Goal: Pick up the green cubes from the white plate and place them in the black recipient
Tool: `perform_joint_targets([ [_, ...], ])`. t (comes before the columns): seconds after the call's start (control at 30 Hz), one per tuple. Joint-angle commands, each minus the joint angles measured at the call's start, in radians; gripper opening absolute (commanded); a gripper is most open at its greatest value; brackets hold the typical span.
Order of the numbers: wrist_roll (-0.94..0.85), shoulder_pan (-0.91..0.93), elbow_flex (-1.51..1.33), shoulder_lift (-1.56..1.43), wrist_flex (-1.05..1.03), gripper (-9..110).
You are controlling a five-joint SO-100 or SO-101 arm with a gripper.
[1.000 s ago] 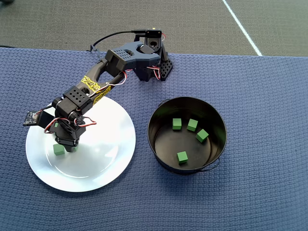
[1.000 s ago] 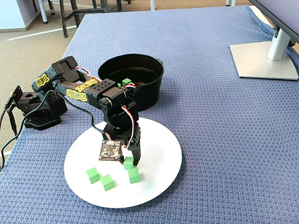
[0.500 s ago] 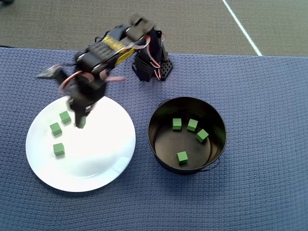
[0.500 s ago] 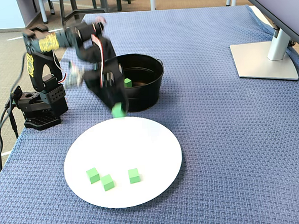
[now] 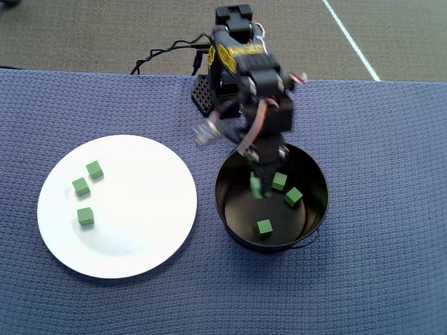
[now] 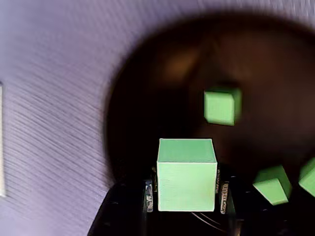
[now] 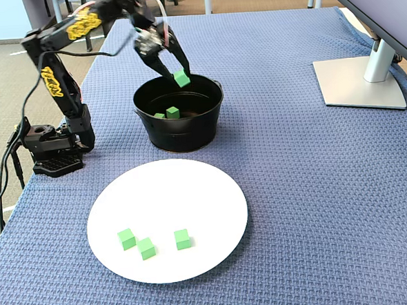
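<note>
My gripper (image 5: 258, 185) hangs over the black recipient (image 5: 241, 209), shut on one green cube (image 7: 181, 78). In the wrist view that cube (image 6: 186, 174) sits squarely between the two fingers, with the pot's dark inside (image 6: 147, 98) below it. Three green cubes (image 5: 279, 181) (image 5: 293, 196) (image 5: 264, 227) show on the pot floor in the overhead view; the arm covers part of the floor. To the left, the white plate (image 5: 140, 258) holds three more green cubes (image 5: 94, 169) (image 5: 81, 186) (image 5: 85, 216). In the fixed view the pot (image 7: 182, 136) stands behind the plate (image 7: 192, 188).
Everything rests on a blue woven cloth (image 5: 377, 279). The arm's base (image 7: 51, 151) with its cable sits at the cloth's edge beside the pot. A monitor stand (image 7: 361, 80) is at the far right in the fixed view.
The arm has lifted off the plate with a green cube and swung across to above the black pot. Three cubes stay on the plate.
</note>
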State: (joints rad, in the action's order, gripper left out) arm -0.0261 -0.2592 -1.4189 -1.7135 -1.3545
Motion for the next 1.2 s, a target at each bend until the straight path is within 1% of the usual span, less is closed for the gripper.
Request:
perform_joint_targets([
  [0.0, 0.048, -0.115, -0.064, 0.038, 0.1, 0],
  [0.03, 0.051, -0.118, -0.08, 0.031, 0.112, 0],
  [0.07, 0.043, -0.117, -0.08, 0.029, 0.109, 7],
  [0.1, 0.014, -0.117, -0.067, 0.029, 0.094, 22],
  [0.13, -0.009, -0.11, -0.054, 0.031, 0.078, 32],
  [0.23, -0.035, -0.044, 0.008, 0.023, 0.032, 39],
  [0.33, -0.083, 0.074, 0.118, 0.018, -0.021, 40],
  [0.4, -0.121, 0.173, 0.213, 0.035, -0.069, 38],
  [0.47, -0.153, 0.298, 0.276, 0.052, -0.095, 32],
  [0.53, -0.206, 0.44, 0.308, 0.083, -0.112, 34],
  [0.63, -0.293, 0.666, 0.299, 0.163, -0.075, 37],
  [0.77, -0.345, 0.897, 0.336, 0.342, 0.003, 34],
  [0.97, -0.391, 1.048, 0.436, 0.574, 0.046, 30],
  [1.17, -0.488, 1.089, 0.646, 0.761, -0.017, 28],
])
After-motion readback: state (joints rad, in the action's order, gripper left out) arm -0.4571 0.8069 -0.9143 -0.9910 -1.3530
